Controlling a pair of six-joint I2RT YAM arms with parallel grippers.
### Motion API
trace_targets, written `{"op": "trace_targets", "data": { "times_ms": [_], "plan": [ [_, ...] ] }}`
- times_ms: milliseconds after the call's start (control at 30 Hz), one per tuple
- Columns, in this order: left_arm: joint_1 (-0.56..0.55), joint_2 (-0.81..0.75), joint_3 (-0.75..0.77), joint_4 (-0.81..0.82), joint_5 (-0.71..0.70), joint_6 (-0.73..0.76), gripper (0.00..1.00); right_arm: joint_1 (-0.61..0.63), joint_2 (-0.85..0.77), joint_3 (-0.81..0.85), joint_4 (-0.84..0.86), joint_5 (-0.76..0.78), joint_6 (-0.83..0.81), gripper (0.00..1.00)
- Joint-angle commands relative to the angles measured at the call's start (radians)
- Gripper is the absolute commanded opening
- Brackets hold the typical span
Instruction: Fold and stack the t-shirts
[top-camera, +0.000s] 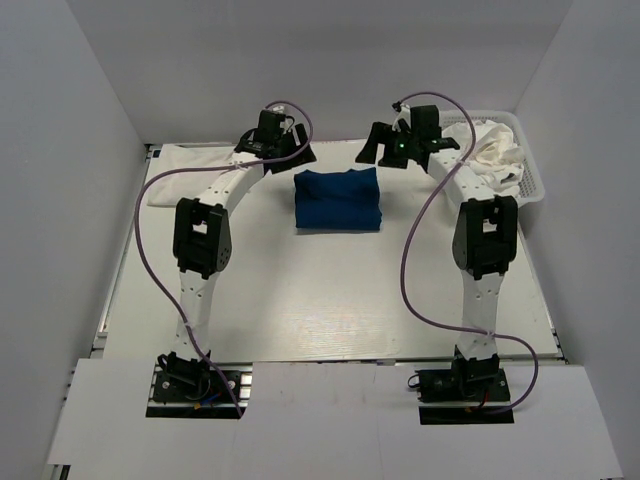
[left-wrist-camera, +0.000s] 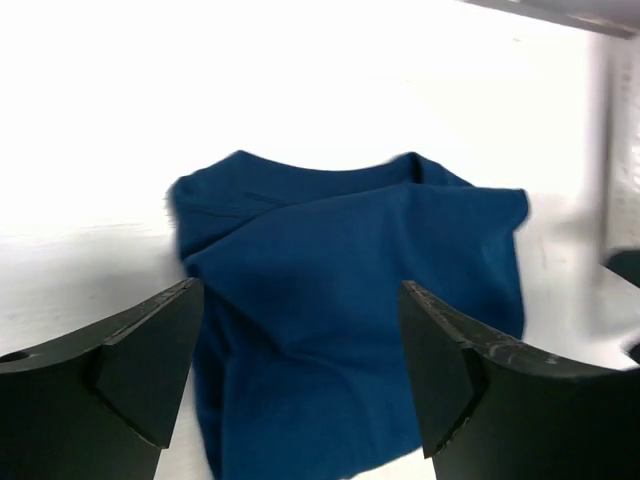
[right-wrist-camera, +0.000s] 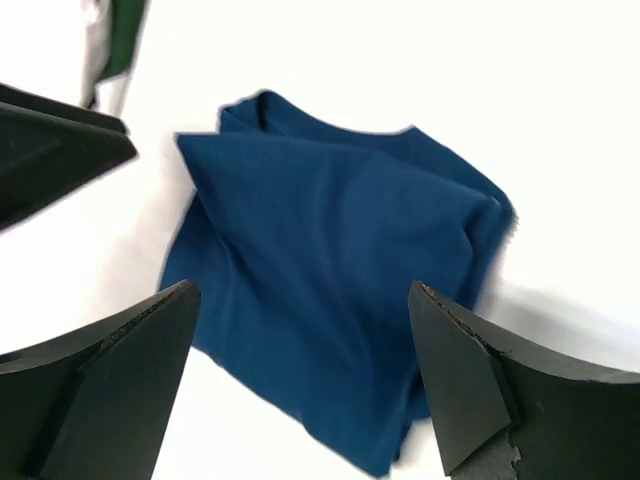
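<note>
A royal-blue t-shirt (top-camera: 338, 200) lies folded into a rough rectangle on the white table, between the two arms. My left gripper (top-camera: 296, 155) hovers just above its far left corner, and my right gripper (top-camera: 373, 148) just above its far right corner. In the left wrist view the blue t-shirt (left-wrist-camera: 350, 290) lies below the gripper (left-wrist-camera: 300, 370), whose jaws stand open and hold nothing. The right wrist view shows the same: the blue t-shirt (right-wrist-camera: 330, 270) under the open, empty gripper (right-wrist-camera: 300, 375). More white t-shirts (top-camera: 488, 148) are heaped at the back right.
A white lattice basket (top-camera: 530, 180) at the back right holds the heap of white cloth. A white t-shirt (top-camera: 185, 160) lies flat at the back left beside the left arm. The left gripper's fingers (right-wrist-camera: 55, 150) show at the right wrist view's left edge.
</note>
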Motion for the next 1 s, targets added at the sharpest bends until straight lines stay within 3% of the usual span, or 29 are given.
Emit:
{"op": "trace_targets", "data": {
  "times_ms": [0,133,267,400,533,867,900,933,967],
  "plan": [
    [-0.009,-0.037,0.019,0.059,0.099,0.001,0.88,0.002,0.069,0.023,0.070,-0.078,0.058,0.90],
    [-0.009,0.063,0.129,0.011,0.194,-0.009,0.88,-0.007,0.109,0.020,0.151,-0.121,0.086,0.90],
    [-0.009,0.098,0.091,0.077,0.214,-0.009,0.88,-0.004,0.174,0.031,0.227,-0.129,0.098,0.90],
    [0.011,0.152,0.060,0.137,0.205,-0.033,0.88,-0.012,0.304,0.075,0.289,-0.011,0.164,0.90],
    [0.020,0.247,0.144,0.086,0.199,-0.032,0.88,-0.035,0.366,0.109,0.288,-0.027,0.201,0.90],
    [0.029,0.276,0.130,0.089,0.153,-0.041,0.88,-0.032,0.372,0.098,0.197,-0.092,0.115,0.90],
    [0.029,0.276,0.165,0.089,0.153,-0.041,0.90,-0.032,0.360,0.100,0.193,-0.093,0.106,0.90],
    [0.029,0.263,0.182,0.079,0.153,-0.041,0.99,-0.026,0.332,0.101,0.188,-0.095,0.083,0.90],
    [0.029,0.234,0.196,0.069,0.137,-0.027,0.99,-0.021,0.302,0.103,0.180,-0.093,0.064,0.90]
  ]
}}
